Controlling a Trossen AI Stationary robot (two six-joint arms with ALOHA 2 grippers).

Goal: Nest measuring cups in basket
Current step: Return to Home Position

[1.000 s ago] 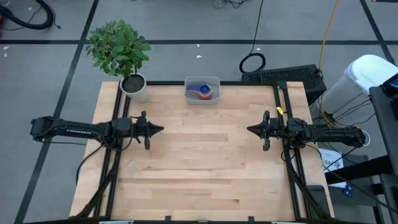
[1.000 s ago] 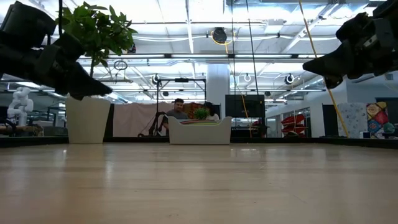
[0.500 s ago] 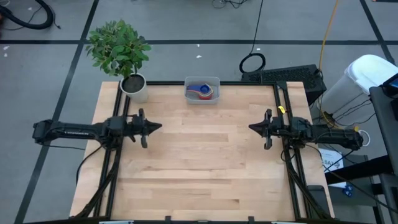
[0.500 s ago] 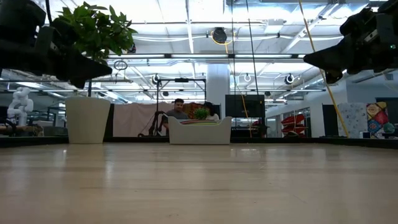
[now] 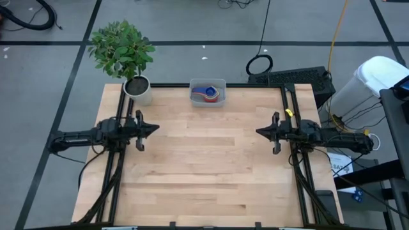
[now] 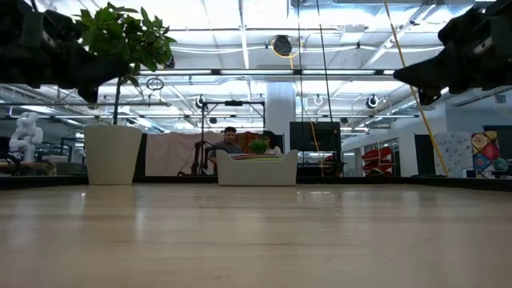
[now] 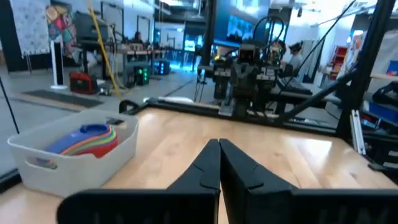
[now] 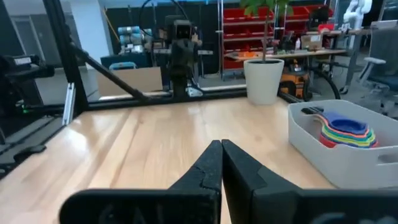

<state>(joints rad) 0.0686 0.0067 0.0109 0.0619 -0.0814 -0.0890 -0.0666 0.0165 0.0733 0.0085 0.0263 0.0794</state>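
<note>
The measuring cups (image 5: 206, 93) sit nested in a coloured stack inside the pale grey basket (image 5: 220, 84), which stands on its base at the middle of the table's far edge; the stack also shows in the left wrist view (image 7: 87, 140) and the right wrist view (image 8: 346, 131). My left gripper (image 5: 155, 128) hovers shut and level over the table's left side, holding nothing. My right gripper (image 5: 258, 132) hovers shut and level over the right side, also holding nothing. Both point toward the table's middle, well clear of the basket.
A white pot (image 5: 138, 90) with a leafy plant stands at the table's far left corner, beside the basket. Bare wooden tabletop (image 5: 204, 166) stretches between the two grippers and toward the near edge. People sit far behind the table in the low view (image 6: 230, 142).
My left gripper has drawn back toward the table's left edge and risen, tipping from a downward slant to level, still shut. My right gripper has barely moved. The basket and cups have stayed put.
</note>
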